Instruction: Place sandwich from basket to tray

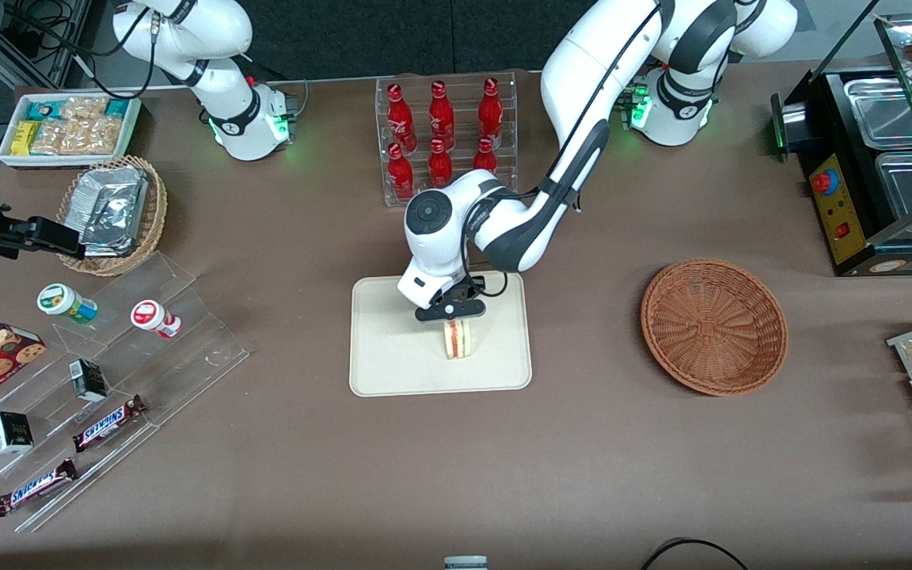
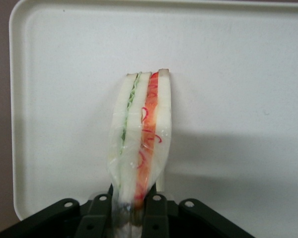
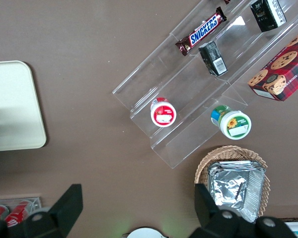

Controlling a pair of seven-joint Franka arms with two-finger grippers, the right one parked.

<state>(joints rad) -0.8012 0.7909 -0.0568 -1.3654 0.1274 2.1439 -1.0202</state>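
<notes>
My left gripper [image 1: 450,310] hangs over the middle of the cream tray [image 1: 377,372] and is shut on the sandwich [image 1: 457,339], a wrapped white-bread wedge with red, orange and green layers. In the left wrist view the black fingers [image 2: 156,210] pinch one end of the sandwich [image 2: 141,124] at the gripper [image 2: 130,213], and the rest of the wedge reaches out over the tray [image 2: 238,59]. I cannot tell whether the sandwich touches the tray. The reddish-brown wicker basket [image 1: 714,324] sits empty beside the tray, toward the working arm's end of the table.
A clear rack of red bottles [image 1: 444,134] stands farther from the front camera than the tray. Toward the parked arm's end are a stepped acrylic shelf with snacks [image 1: 108,380], a tan basket of foil packets [image 1: 115,210] and a white bin [image 1: 68,127]. A black warmer [image 1: 875,158] stands past the wicker basket.
</notes>
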